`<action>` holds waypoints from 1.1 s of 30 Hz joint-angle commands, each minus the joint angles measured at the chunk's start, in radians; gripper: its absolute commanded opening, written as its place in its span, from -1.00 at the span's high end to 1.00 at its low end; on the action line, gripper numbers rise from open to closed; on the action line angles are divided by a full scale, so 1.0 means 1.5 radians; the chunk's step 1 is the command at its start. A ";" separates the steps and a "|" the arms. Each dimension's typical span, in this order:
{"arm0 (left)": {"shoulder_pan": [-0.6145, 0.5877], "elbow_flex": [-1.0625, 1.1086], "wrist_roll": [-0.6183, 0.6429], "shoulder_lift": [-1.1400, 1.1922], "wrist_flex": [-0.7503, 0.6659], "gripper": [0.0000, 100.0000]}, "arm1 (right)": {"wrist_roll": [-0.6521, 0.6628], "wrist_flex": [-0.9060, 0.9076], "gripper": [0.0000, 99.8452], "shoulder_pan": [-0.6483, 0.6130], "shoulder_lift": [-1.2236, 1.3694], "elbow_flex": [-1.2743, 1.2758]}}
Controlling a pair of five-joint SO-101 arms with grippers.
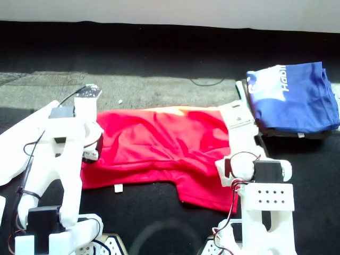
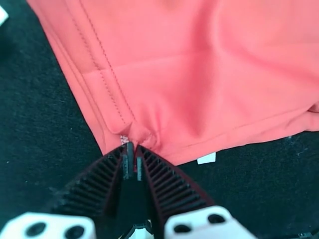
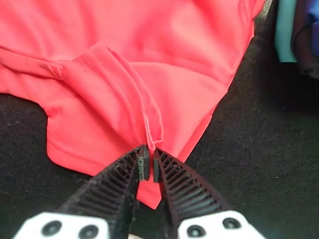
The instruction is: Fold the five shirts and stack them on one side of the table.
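Left gripper [image 2: 130, 149] and right gripper [image 3: 149, 152] each clench the red shirt's [image 1: 159, 143] mid-frame edge, apparently to fold it.

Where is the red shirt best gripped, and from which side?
Grip the red shirt at its edge nearest the arms, one end each, from the arms' side: it lies folded in half, and the left gripper and right gripper pinch seamed folds there.

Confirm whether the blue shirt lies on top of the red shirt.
No, the blue shirt tops a separate stack beside the red shirt.
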 commanded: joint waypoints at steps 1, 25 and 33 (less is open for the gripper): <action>0.003 0.018 -0.005 -0.026 -0.033 0.98 | 0.008 -0.011 0.99 0.008 -0.011 0.008; -0.085 -0.246 -0.003 -0.025 0.054 0.72 | 0.053 0.027 0.74 0.005 0.001 -0.262; 0.016 -0.348 0.024 0.107 -0.006 0.98 | 0.053 -0.232 0.98 -0.007 0.250 -0.188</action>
